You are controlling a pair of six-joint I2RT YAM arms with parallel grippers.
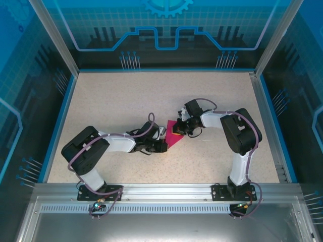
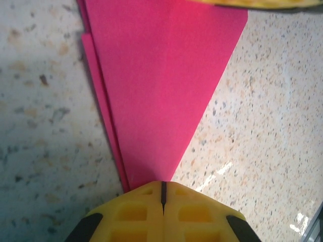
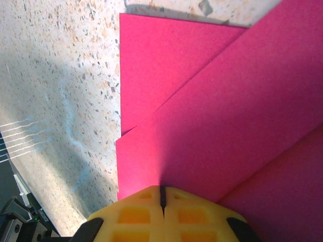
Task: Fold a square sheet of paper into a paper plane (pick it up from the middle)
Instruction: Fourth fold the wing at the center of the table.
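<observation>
**A:** What's the layout, biggest thing first?

**B:** The speckled table (image 1: 126, 101), with the left arm (image 1: 101, 143) and the right arm (image 1: 237, 136) both bent inward toward its middle. Between them lies the sheet of paper (image 1: 172, 139). It is magenta, flat on the surface, and already folded into a long taper with layered flaps.

**A:** And the grippers?

**B:** The left gripper (image 2: 162, 187) has its fingers pressed together and sits right at the narrow tip of the taper. The right gripper (image 3: 161, 190) is pressed together too, resting at the wide end where one flap overlaps another. I cannot tell whether either has paper caught between its fingers or just bears down on it.

**A:** So what's the step?

**B:** Flattening a fold, I'd judge, with one end pinned and the other pressed. To do it well, the right should anchor the wide end without dragging it. The left should slide along the fold with light downward pressure, so the layers line up. Too much sideways push would likely skew the thin paper off its centre line.
</observation>
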